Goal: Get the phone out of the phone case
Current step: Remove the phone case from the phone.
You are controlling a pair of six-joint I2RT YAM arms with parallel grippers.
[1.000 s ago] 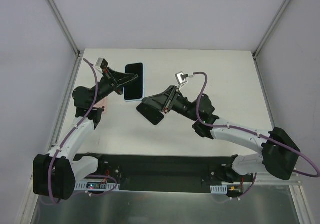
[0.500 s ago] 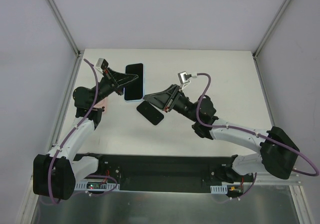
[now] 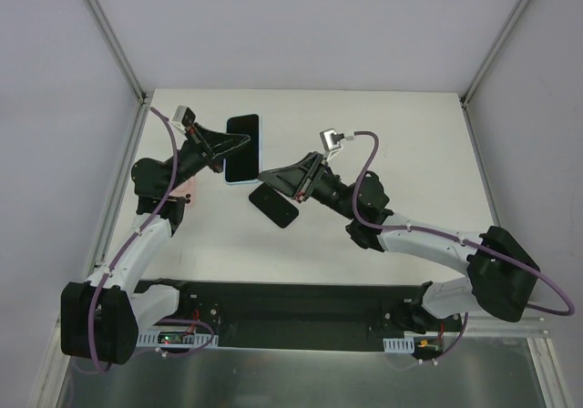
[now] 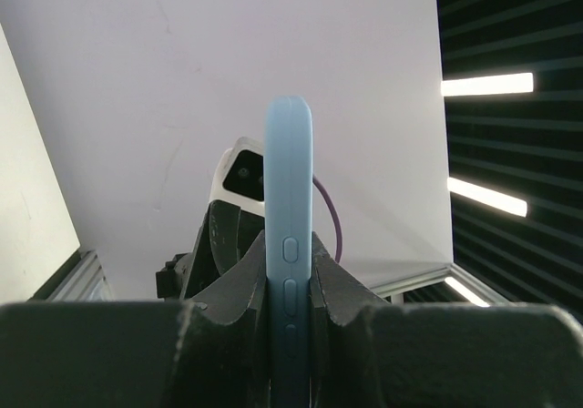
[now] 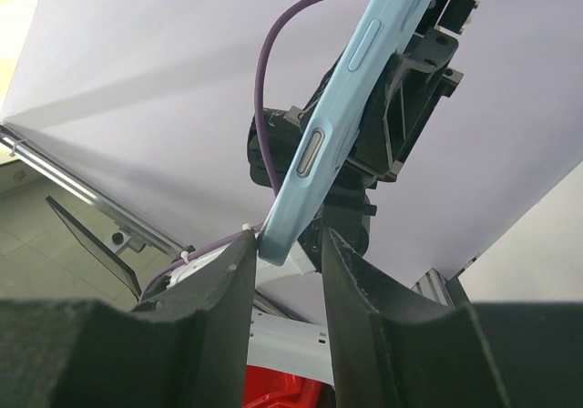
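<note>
My left gripper (image 3: 234,144) (image 4: 288,249) is shut on the flat faces of the light-blue phone case (image 3: 243,148) (image 4: 288,171), holding it in the air, edge-on in the left wrist view with its side buttons showing. From above, the face inside its blue rim is black; I cannot tell whether the phone is in it. My right gripper (image 3: 262,177) (image 5: 287,239) is open, its fingers astride the phone case's (image 5: 337,107) lower corner, which sits close to one finger. A black, phone-sized slab (image 3: 276,207) lies flat on the table just below the right gripper.
A small red object (image 3: 188,189) (image 5: 273,394) sits on the table by the left arm. White walls with metal frame posts (image 3: 114,39) close in the white tabletop (image 3: 401,135) at the back and sides. A black rail (image 3: 291,303) runs along the near edge.
The right gripper has stayed by the case's lower corner and narrowed slightly. The left gripper, the case and the slab have stayed put.
</note>
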